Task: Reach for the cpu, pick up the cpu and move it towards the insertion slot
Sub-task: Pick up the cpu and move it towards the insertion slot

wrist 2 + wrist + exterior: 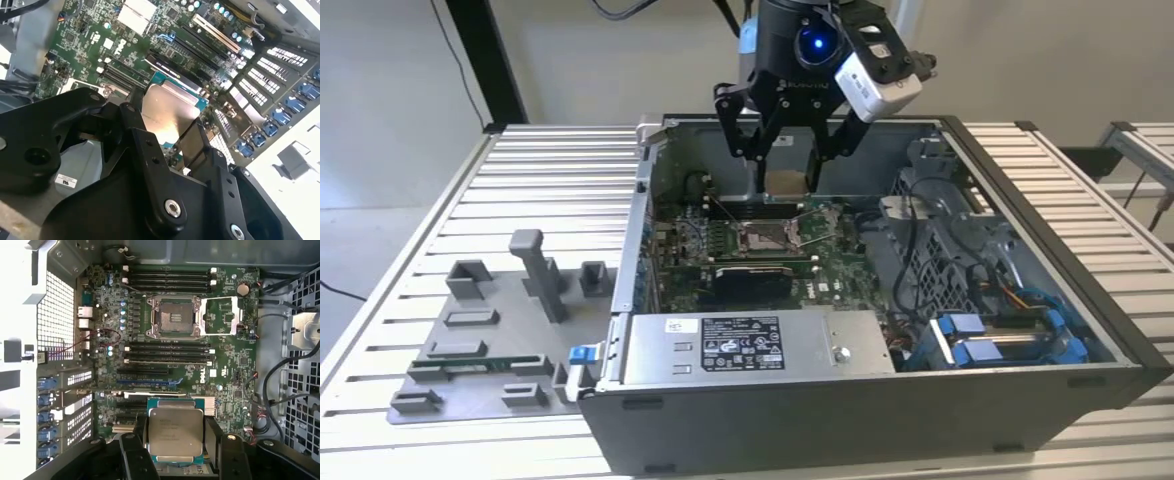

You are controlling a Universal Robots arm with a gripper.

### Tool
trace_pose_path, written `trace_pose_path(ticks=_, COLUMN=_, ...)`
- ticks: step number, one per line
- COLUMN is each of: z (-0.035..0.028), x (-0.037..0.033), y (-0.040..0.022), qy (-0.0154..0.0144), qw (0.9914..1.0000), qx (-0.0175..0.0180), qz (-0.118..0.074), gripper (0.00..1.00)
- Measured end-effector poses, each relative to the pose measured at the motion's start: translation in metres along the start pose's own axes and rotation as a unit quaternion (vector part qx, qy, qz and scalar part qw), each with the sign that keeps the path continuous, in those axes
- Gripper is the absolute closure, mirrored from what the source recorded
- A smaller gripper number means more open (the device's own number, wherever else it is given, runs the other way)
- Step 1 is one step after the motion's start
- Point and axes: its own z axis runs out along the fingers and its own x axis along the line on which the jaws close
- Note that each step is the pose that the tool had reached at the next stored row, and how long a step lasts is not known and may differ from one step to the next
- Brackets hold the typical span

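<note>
Gripper (786, 165) hanging above the open computer case (1067, 300), black fingers (134, 452) clamped on opposite edges of the cpu (175, 433), silvery-grey face toward the first wrist view, tan side just visible between the fingertips in the exterior view. Across the exterior view from left to right: grey fixture tray (480, 340) with its upright blocks on the slatted aluminium table (547, 200), well apart from the arm; then the case wall, the green motherboard (834, 250) with the insertion slot (761, 236) open, load plate swung aside, pale pin field exposed; then cable bundles and blue drive clips (961, 335) toward the right. Chip held clear of the board, over the rear part of the case, lifted off everything and touching nothing but the fingers. In the first wrist view, socket (174, 316) some way off across several long expansion and memory slots, not yet under the chip. In the second wrist view, same grip seen from behind the black linkage (150, 165), chip's metal face (167, 112) catching light above the board. Judged from this: reach and pickup done, carry toward the socket under way but unfinished; alignment over the frame left.
</note>
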Motion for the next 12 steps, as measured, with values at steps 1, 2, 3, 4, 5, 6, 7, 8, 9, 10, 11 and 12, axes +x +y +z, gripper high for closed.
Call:
trace_pose_path(ticks=1, z=0.0000, x=0.0000, y=0.0001, qy=0.0000, qw=1.00000, qx=0.0000, qz=0.000, gripper=1.00)
trace_pose_path(ticks=2, z=0.0001, x=0.0000, y=0.0003, qy=0.0000, qw=1.00000, qx=0.0000, qz=0.000, gripper=1.00)
trace_pose_path(ticks=3, z=0.0000, x=0.0000, y=0.0005, qy=0.0000, qw=1.00000, qx=0.0000, qz=0.000, gripper=1.00)
trace_pose_path(ticks=4, z=0.0000, x=0.0000, y=0.0006, qy=0.0000, qw=1.00000, qx=0.0000, qz=0.000, gripper=1.00)
trace_pose_path(ticks=5, z=0.0001, x=0.0000, y=0.0007, qy=0.0000, qw=1.00000, qx=-0.0001, qz=0.000, gripper=1.00)
trace_pose_path(ticks=6, z=0.0003, x=0.0000, y=0.0007, qy=-0.0001, qw=1.00000, qx=-0.0001, qz=0.000, gripper=1.00)
trace_pose_path(ticks=7, z=0.0003, x=0.0000, y=0.0010, qy=0.0000, qw=1.00000, qx=-0.0001, qz=0.000, gripper=1.00)
trace_pose_path(ticks=8, z=0.0003, x=0.0000, y=0.0012, qy=0.0000, qw=1.00000, qx=0.0000, qz=0.000, gripper=1.00)
trace_pose_path(ticks=9, z=0.0003, x=0.0000, y=0.0015, qy=0.0000, qw=1.00000, qx=0.0000, qz=0.000, gripper=1.00)
trace_pose_path(ticks=10, z=0.0004, x=0.0000, y=0.0019, qy=0.0000, qw=1.00000, qx=0.0000, qz=0.000, gripper=1.00)
trace_pose_path(ticks=11, z=0.0005, x=0.0001, y=0.0026, qy=0.0000, qw=1.00000, qx=0.0000, qz=0.000, gripper=1.00)
trace_pose_path(ticks=12, z=0.0007, x=0.0000, y=0.0031, qy=-0.0001, qw=1.00000, qx=-0.0001, qz=0.000, gripper=1.00)
